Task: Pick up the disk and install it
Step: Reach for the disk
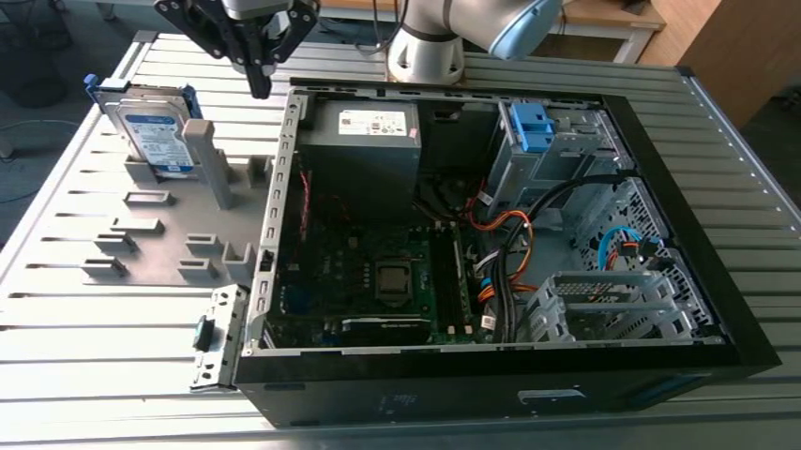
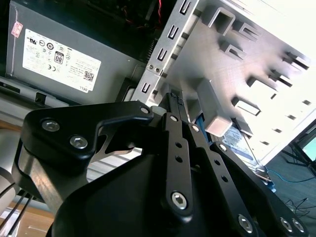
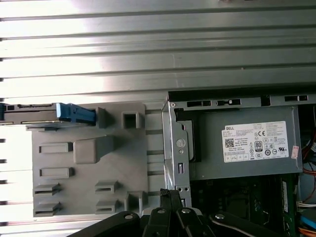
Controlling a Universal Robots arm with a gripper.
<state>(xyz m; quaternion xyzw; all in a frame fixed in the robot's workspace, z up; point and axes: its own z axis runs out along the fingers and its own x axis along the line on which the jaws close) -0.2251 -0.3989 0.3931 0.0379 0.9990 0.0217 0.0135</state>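
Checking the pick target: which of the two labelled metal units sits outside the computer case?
The disk, upright in the grey rack, blue-edged; the grey power supply lies inside the case.

Grey arm (image 1: 426, 42) with a light-blue joint cap comes in at the exterior view's top. The wrist points straight down. The black hand (image 1: 259, 82) hangs in the air (linkage bars splayed above, tips meeting below). Its fingers (image 2: 175, 133) are pressed together with nothing between them, and in the first wrist view the fingertips (image 3: 165, 197) meet too.
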